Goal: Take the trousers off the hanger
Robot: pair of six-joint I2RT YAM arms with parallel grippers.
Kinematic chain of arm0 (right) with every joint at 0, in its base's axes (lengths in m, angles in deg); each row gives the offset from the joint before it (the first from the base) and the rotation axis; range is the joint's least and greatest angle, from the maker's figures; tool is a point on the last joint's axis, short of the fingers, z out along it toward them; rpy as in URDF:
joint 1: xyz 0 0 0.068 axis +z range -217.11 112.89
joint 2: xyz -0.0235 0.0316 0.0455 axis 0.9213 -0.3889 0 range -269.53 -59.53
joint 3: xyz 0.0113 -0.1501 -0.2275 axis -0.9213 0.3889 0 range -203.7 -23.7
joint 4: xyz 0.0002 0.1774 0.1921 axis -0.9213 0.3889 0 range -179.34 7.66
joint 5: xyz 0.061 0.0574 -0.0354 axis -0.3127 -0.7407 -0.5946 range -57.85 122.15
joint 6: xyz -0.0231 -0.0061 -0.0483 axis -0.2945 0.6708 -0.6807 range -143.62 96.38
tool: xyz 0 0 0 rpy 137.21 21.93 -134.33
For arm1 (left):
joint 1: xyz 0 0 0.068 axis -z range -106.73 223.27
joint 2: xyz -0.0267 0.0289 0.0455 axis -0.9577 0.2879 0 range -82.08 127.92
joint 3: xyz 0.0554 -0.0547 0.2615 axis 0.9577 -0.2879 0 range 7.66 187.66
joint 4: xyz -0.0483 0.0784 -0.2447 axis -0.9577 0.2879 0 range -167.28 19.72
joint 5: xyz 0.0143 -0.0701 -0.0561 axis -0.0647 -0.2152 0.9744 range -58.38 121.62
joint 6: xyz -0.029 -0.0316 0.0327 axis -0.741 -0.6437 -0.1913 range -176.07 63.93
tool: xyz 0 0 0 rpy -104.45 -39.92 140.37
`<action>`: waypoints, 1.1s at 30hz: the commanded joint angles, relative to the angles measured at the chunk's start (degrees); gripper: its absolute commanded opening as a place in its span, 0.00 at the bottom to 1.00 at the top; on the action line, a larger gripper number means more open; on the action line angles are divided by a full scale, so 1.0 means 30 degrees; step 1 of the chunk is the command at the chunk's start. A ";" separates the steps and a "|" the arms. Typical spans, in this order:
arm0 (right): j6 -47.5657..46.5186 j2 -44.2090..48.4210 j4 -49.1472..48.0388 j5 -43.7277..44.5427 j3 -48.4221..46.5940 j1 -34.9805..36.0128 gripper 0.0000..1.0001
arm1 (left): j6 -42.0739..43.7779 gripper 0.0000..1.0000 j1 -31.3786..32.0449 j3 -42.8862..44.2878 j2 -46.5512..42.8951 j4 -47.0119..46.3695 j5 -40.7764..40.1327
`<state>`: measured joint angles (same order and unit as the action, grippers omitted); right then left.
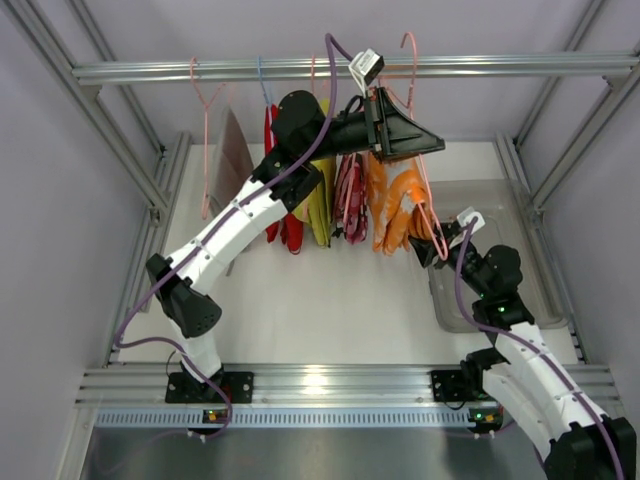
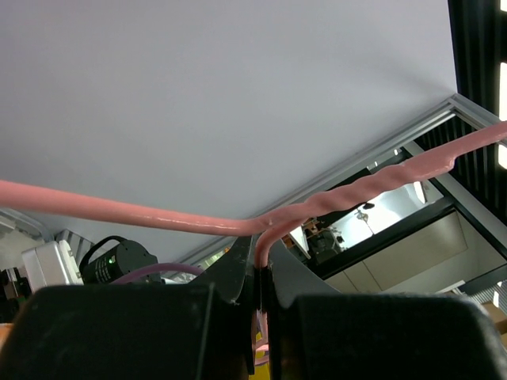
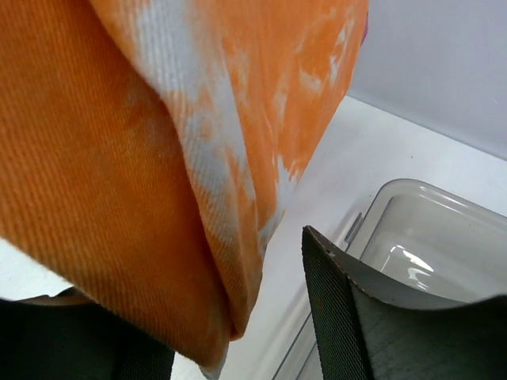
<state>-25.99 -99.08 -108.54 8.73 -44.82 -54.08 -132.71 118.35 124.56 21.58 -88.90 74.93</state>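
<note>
Orange trousers with white blotches [image 1: 395,205] hang from a pink hanger [image 2: 158,214] below the rail. My left gripper [image 1: 425,145] is up by the rail, shut on the hanger's neck [image 2: 265,237] where its two shoulders meet. My right gripper [image 1: 428,245] is at the lower right edge of the trousers. In the right wrist view the orange cloth [image 3: 142,158] hangs between its jaws [image 3: 230,305]. The cloth covers the left finger, and a gap remains before the right finger [image 3: 341,301]. A pink patterned pair [image 1: 350,195] hangs just left of the orange one.
Red and yellow garments [image 1: 300,200] hang further left on the aluminium rail [image 1: 150,70], beside an empty pink hanger [image 1: 207,150]. A clear plastic bin [image 3: 420,237] stands on the table at the right, close under my right gripper. Frame posts run along both sides.
</note>
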 commanded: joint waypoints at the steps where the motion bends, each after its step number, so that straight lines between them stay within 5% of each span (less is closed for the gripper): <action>1: 0.0643 -0.0146 -0.2915 0.0687 -0.1365 0.0312 0.54 | 0.0352 0.00 0.0120 0.0848 -0.0685 -0.3393 -0.0433; 9: 0.2168 -0.0117 -0.3209 0.0366 -0.2538 0.0488 0.62 | 0.0323 0.00 0.0296 0.0173 -0.0744 -0.3452 -0.0491; 11: 0.1964 -0.0146 -0.3180 0.0307 -0.2539 0.0634 0.51 | 0.0410 0.00 0.0296 0.0173 -0.0714 -0.3423 -0.0520; 16: 0.2019 -0.0089 -0.1661 0.0888 -0.3617 0.0635 0.00 | 0.0964 0.00 0.0354 -0.0353 -0.0889 -0.3306 -0.0433; 26: 0.2460 0.3863 0.4082 0.3905 -0.8331 0.0371 0.00 | 0.5674 0.00 0.0296 -0.3399 -0.1680 -0.1199 0.1939; 33: 0.3543 0.3898 0.6077 0.5959 -1.2260 0.0371 0.00 | 0.8817 0.00 0.0325 -0.4395 -0.2325 0.1350 0.1824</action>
<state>-18.25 -87.67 -87.69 22.41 -74.42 -53.03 -114.22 119.50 111.44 20.46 -83.91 79.30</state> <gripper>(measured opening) 0.045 0.060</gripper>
